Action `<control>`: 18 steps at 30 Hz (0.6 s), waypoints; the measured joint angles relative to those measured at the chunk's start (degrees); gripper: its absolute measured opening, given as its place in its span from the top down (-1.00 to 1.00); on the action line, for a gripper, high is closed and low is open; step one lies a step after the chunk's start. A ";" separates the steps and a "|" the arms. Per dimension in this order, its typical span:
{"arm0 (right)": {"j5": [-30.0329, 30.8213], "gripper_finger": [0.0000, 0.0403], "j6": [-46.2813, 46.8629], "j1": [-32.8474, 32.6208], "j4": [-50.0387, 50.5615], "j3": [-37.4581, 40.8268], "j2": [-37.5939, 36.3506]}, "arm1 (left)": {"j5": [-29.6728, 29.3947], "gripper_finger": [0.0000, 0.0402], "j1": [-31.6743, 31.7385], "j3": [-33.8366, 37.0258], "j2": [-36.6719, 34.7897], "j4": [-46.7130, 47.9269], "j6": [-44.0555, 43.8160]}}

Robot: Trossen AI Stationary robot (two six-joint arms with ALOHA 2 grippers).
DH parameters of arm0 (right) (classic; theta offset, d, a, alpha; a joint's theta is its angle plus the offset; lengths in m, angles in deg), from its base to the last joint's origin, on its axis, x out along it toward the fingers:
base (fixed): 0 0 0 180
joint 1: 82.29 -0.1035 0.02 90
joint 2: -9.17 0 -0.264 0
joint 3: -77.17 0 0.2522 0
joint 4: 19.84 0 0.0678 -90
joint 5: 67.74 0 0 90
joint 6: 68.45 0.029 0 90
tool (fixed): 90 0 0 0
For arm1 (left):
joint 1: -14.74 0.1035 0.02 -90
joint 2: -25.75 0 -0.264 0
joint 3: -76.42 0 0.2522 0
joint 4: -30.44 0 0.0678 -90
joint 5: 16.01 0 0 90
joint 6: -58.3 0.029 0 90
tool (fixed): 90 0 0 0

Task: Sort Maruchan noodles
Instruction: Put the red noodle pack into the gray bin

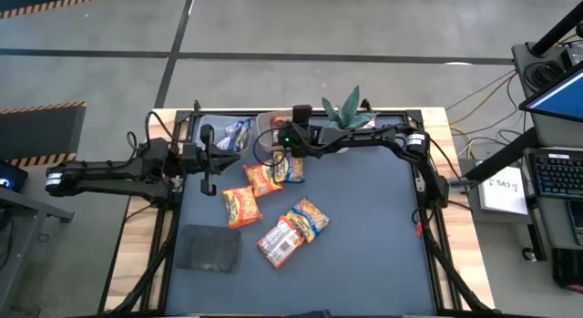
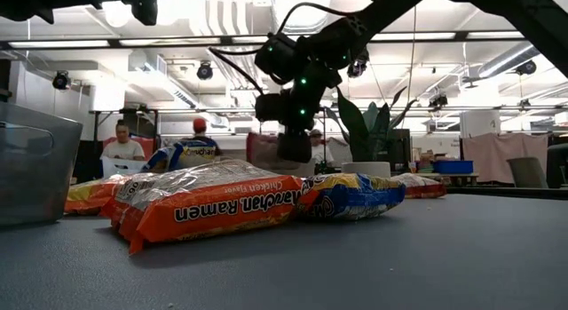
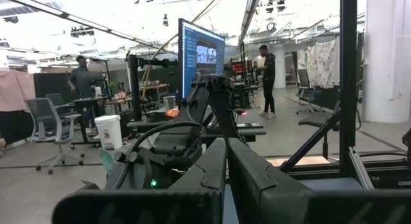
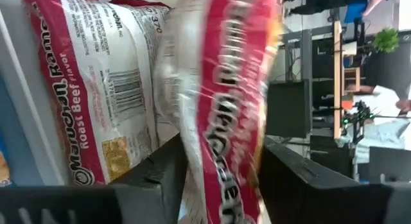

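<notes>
Red-and-white crinkly packet sits between your right claw fingers over the far tub, where another roast beef packet already lies, so reds seem to gather there; left claw waits pressed together; other packets lie mid-bench.

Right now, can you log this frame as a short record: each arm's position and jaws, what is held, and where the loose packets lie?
right gripper: at the table's far edge over a clear tub, jaws around a red-and-white packet
in tub: another red-and-white packet, labelled Roast Beef
left gripper: waiting at the left side, jaws shut, holding nothing
second tub: holds a blue packet
loose on mat: orange packets, two blue-yellow ones, a red-and-white one
grey see-through plastic bin: near-left corner
</notes>
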 joint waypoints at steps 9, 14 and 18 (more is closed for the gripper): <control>0.05 -0.02 2.47 -2.46 2.03 0.00 -1.70 | 0.02 1.00 0.00 -0.11 0.00 -0.13 0.33; -0.22 -0.04 8.61 -5.26 5.93 -0.22 -5.19 | 0.02 1.00 0.00 -0.11 0.00 -0.10 0.35; -8.87 0.03 20.34 -6.16 9.18 -0.20 -8.41 | 0.01 1.00 -0.01 -0.13 0.20 0.13 0.35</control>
